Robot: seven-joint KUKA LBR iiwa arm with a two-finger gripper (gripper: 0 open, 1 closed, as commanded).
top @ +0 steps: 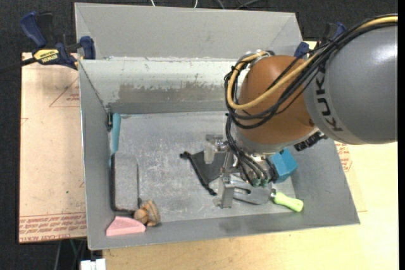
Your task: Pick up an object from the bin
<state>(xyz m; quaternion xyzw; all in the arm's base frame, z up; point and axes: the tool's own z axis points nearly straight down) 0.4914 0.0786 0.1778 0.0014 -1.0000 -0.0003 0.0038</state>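
My gripper hangs under the orange wrist cover, low over the bin floor right of centre. A black angular piece lies right beside it on its left; I cannot tell whether they touch. Just below and right of the gripper lies a tool with a grey metal head and a light green handle. A blue block sits to the right, partly hidden by the wrist cover.
Along the bin's left wall lie a teal stick and a flat grey slab. A pink wedge and a small tan lump sit in the front left corner. The arm covers the bin's right side.
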